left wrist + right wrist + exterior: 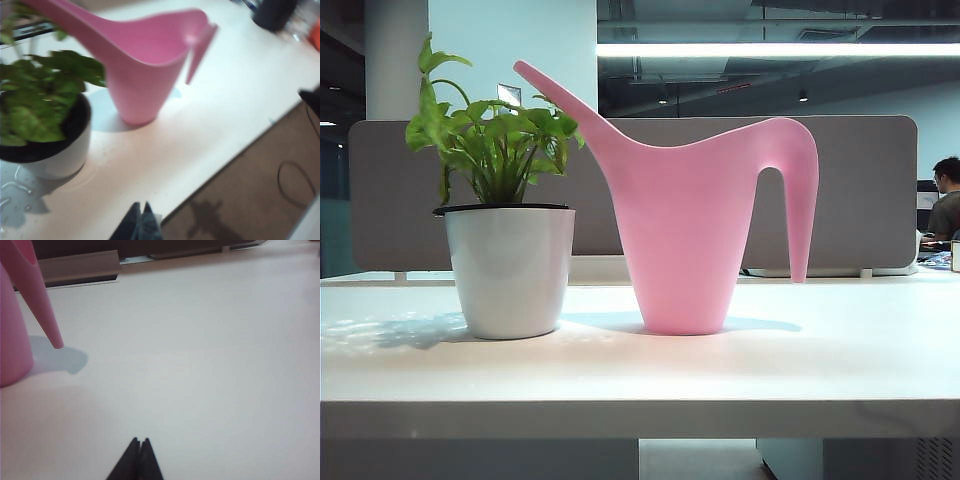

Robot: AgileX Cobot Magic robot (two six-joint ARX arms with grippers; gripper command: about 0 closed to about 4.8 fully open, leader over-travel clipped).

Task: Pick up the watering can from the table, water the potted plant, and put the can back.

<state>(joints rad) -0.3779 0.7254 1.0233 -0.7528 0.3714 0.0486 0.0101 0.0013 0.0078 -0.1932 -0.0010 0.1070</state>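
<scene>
Task looks unstarted: watering can point(685, 235) stands upright mid-frame in ext. view on table point(640, 370), just right of potted plant point(505, 235), untouched. Left gripper point(140, 220) and right gripper point(140, 457), both at bottom edge of own wrist views, fingers clenched, empty. Pickup, watering, return all left.

Left pincer point(140, 220): dark fingertips pressed together at point, nothing between them; hangs above near edge of worktop point(210, 130), tilted downward. Right pincer point(139, 457): fingertips likewise meeting at point, empty, poised over bare worktop surface. No arm visible in exterior view.
</scene>
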